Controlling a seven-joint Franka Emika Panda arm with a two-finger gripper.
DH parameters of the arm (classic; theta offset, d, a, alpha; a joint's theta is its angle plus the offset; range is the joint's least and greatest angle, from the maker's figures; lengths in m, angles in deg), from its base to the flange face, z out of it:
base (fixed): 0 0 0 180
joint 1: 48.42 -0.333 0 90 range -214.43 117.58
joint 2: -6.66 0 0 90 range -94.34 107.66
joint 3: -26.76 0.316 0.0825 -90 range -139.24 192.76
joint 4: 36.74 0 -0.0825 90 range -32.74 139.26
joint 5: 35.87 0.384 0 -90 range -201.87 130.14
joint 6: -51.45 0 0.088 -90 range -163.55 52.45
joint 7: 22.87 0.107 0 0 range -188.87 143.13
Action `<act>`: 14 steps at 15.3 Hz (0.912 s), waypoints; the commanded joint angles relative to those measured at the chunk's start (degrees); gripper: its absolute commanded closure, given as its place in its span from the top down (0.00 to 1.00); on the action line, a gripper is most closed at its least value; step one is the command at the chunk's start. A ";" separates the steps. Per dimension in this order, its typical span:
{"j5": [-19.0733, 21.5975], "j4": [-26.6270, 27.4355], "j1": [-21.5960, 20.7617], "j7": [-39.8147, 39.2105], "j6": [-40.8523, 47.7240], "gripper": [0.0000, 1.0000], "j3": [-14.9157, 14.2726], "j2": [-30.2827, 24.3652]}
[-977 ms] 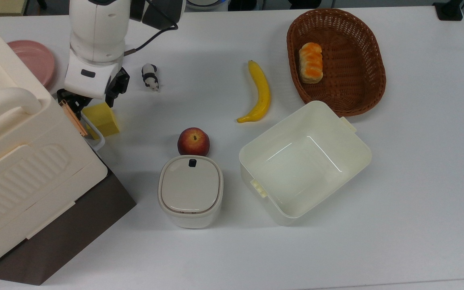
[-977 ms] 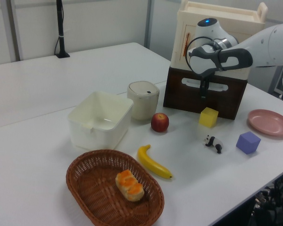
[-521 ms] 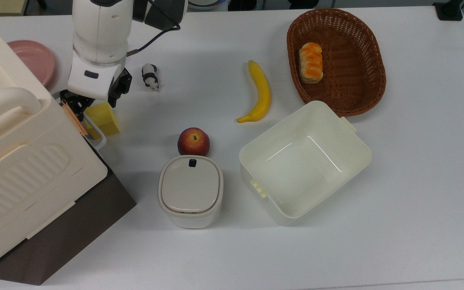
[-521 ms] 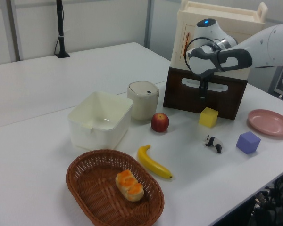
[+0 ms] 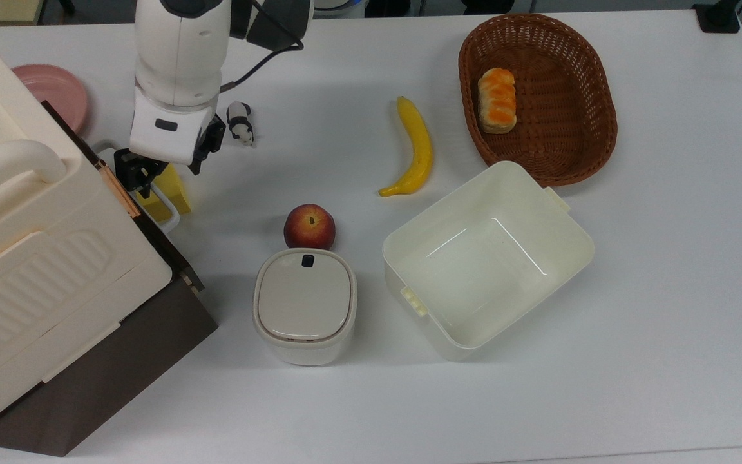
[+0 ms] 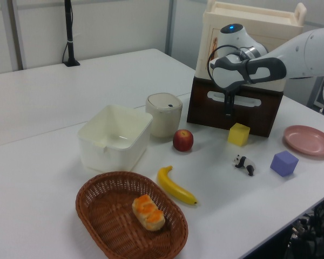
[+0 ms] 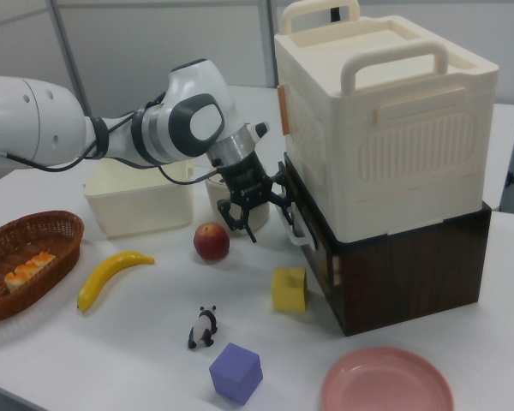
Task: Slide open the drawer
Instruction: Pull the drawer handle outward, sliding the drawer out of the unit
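White surface (image 5: 667, 322), office partitions behind. My arm reaches in to the dark brown cabinet (image 7: 411, 265) that carries the big cream ribbed case (image 7: 385, 128).

- End effector (image 5: 142, 175) is at the white loop handle (image 5: 170, 216) of the drawer (image 5: 171, 248); in the right view its fingers (image 7: 240, 210) sit right against the loop (image 7: 298, 224). They look wide open at the handle; the contact itself is too small to confirm.
- Drawer sits at the top of the cabinet, directly under the case. In the top view a thin strip of its dark front pokes out past the case's edge; in the right view the front panel (image 7: 313, 235) stands slightly proud of the cabinet face. My read: barely started, most of the travel left.
- Wrist hangs at a slight tilt over the handle, which I take to be so the pull runs along the slide and not across it.
- Yellow block (image 5: 168, 190) is just beside the handle, right in the drawer's path in the top view. Likely to get nudged as the front comes out.
- Panda figure (image 5: 239, 122) is in the pull line too; apple (image 5: 309, 226) and lidded cream canister (image 5: 304, 306) are near but off it.
- Banana (image 5: 413, 148), square bin (image 5: 487, 258), basket (image 5: 538, 96) with its bread roll (image 5: 497, 100) well apart.
- Pink plate (image 5: 55, 96) and purple cube (image 7: 236, 372) off to the cabinet's side.

Risk, as I judge it: the heavy case on top may bind the slide.
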 commanded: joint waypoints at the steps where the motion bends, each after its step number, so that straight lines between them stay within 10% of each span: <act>1: -1.03 2.23 -0.74 1.25 1.61 0.81 1.07 -2.01; 14: -1.03 2.93 -1.97 2.92 3.20 0.81 2.83 -2.71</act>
